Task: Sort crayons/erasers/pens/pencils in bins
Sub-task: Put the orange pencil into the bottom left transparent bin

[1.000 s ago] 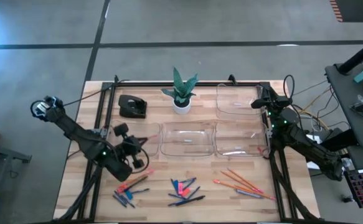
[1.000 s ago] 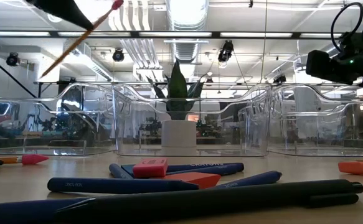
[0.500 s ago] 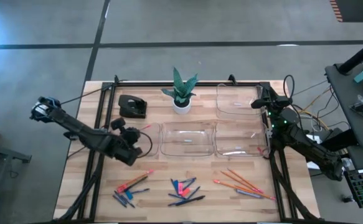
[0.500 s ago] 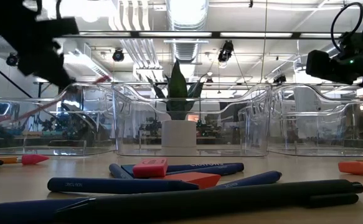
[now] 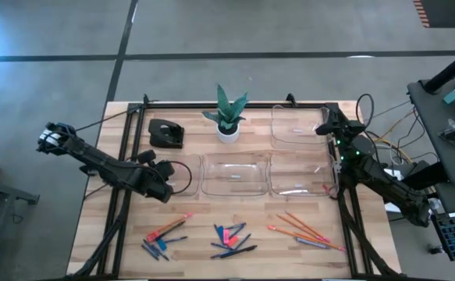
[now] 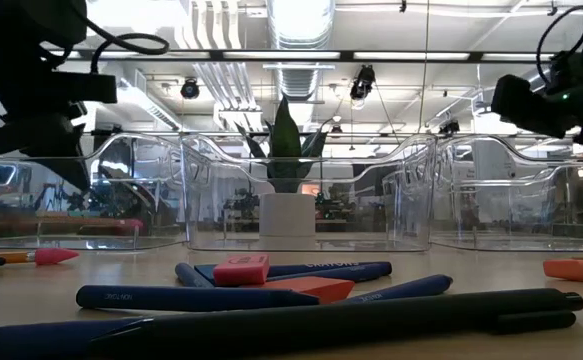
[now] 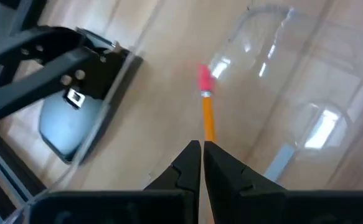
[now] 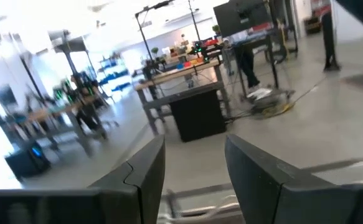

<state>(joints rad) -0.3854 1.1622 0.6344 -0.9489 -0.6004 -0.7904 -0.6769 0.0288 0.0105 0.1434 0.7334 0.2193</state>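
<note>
My left gripper (image 5: 167, 175) is shut on an orange pencil (image 7: 208, 121) with a pink end (image 7: 204, 77), low over the leftmost clear bin (image 7: 281, 93), beside the black desk object (image 7: 75, 93). In the low view the gripper's tips show behind that bin's front wall. My right gripper (image 8: 193, 180) is open and empty, raised at the far right (image 5: 330, 129) beside the far right bin (image 5: 297, 125). More pencils (image 5: 305, 230), crayons and pens (image 5: 231, 246) and pink erasers (image 5: 227, 232) lie on the table near its front edge. My left gripper pinches the pencil's orange shaft (image 7: 208, 134) between its two fingertips. The pencil runs on along the fingers and sticks out past them, pink end farthest from the gripper. That end is by the bin's rounded corner. Whether it touches the bin, I cannot tell.
A potted plant (image 5: 229, 117) stands at the far middle. Two more clear bins (image 5: 231, 176) (image 5: 301, 178) sit in a row right of the left one. Another pile of pencils and crayons (image 5: 165, 232) lies at the front left.
My left gripper has carried the pencil from above the front left pile toward the far edge and down to the leftmost bin. The pencil, at first held high and steeply tilted, has come down to bin height. The gripper stays shut on it.
</note>
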